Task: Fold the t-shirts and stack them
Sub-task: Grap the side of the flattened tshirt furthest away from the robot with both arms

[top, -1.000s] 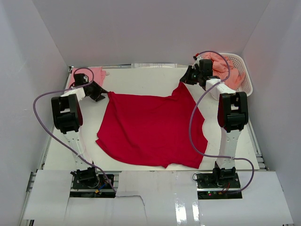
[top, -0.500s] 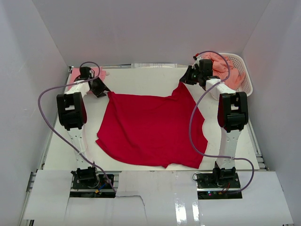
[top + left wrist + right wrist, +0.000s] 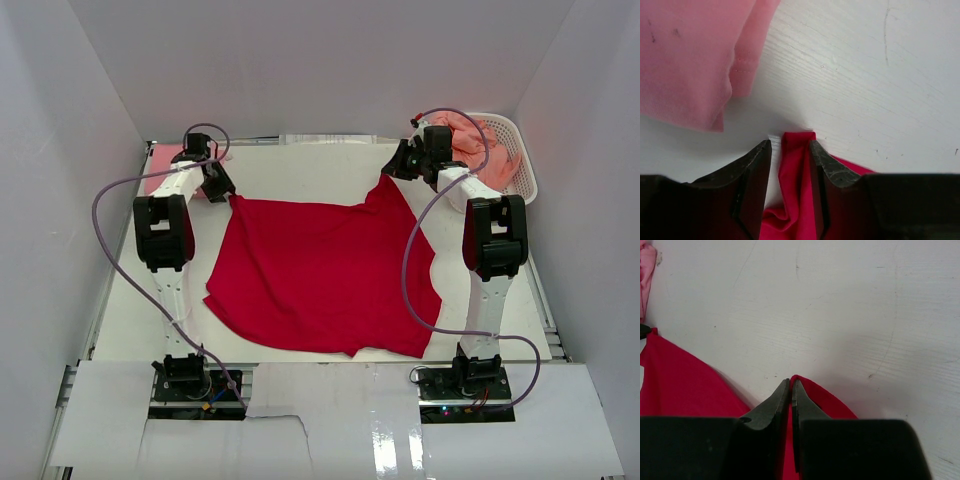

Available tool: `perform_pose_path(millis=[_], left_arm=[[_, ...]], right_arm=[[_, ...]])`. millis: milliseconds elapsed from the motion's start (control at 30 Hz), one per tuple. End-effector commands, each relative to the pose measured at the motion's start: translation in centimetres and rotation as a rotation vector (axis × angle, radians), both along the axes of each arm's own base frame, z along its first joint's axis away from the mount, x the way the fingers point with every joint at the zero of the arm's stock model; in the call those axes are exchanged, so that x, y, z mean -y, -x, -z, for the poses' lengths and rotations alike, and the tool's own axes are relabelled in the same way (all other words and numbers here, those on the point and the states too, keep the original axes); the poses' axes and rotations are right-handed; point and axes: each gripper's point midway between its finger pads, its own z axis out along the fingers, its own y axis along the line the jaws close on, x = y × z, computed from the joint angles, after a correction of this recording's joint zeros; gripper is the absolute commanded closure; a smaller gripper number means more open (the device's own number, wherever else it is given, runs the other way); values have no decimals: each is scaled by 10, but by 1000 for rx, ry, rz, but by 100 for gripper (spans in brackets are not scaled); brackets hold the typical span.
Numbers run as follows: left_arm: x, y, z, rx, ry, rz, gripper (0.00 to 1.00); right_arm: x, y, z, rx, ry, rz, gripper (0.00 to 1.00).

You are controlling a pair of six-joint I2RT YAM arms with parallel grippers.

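A bright red t-shirt (image 3: 320, 270) lies spread flat on the white table. My left gripper (image 3: 224, 190) is at its far left corner. In the left wrist view the jaws (image 3: 790, 145) stand open on either side of a bunched fold of red cloth (image 3: 797, 170), with a gap showing on the left. My right gripper (image 3: 392, 168) is shut on the shirt's far right corner, which is pinched between the closed jaws (image 3: 791, 382). A light pink shirt (image 3: 690, 60) lies just beyond the left gripper. It also shows at the far left of the top view (image 3: 160, 160).
A white latticed basket (image 3: 518, 165) stands at the far right corner with salmon-orange shirts (image 3: 466, 132) in it. White walls enclose the table on three sides. Both arms reach to the far side, with cables looping beside them.
My left arm has swung right while its gripper stayed at the red shirt's far left corner. The right arm and the shirt have not moved.
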Motion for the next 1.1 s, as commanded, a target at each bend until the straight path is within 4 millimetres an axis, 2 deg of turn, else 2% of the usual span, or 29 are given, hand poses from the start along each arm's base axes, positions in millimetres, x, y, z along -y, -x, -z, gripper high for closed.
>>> perform_pose_path(millis=[0, 67, 100, 133, 200, 333, 367, 433, 633, 800, 867, 900, 933, 1067], left_arm=[[-14, 26, 43, -151, -121, 0, 53], [-16, 26, 44, -159, -142, 6, 60], [-2, 28, 48, -166, -150, 37, 61], [1, 29, 49, -174, -155, 43, 65], [2, 29, 53, -183, -166, 53, 65], [9, 33, 57, -208, -185, 74, 60], [9, 32, 57, -207, -192, 79, 54], [12, 34, 60, -220, -209, 89, 49], [16, 42, 73, -265, -215, 114, 49], [24, 46, 91, -310, -185, 158, 60], [26, 43, 91, -315, -205, 188, 75], [26, 50, 99, -352, -218, 201, 84], [28, 44, 97, -343, -237, 213, 99], [29, 50, 103, -379, -282, 228, 100]], right_arm=[[1, -8, -47, 105, -28, -7, 92], [2, -7, -48, 108, -28, -6, 92], [3, -7, -48, 106, -29, -7, 92], [3, -7, -49, 109, -31, -7, 92], [5, -6, -49, 109, -30, -5, 92], [7, -5, -49, 108, -34, -6, 92], [7, -5, -50, 111, -35, -7, 92], [7, -4, -50, 110, -38, -6, 92], [7, -3, -56, 117, -48, -4, 92], [6, -2, -62, 123, -55, -8, 92], [5, -2, -64, 126, -58, -10, 92], [6, -2, -63, 125, -61, -9, 92], [6, -1, -65, 128, -63, -10, 92], [5, -2, -67, 130, -71, -10, 92]])
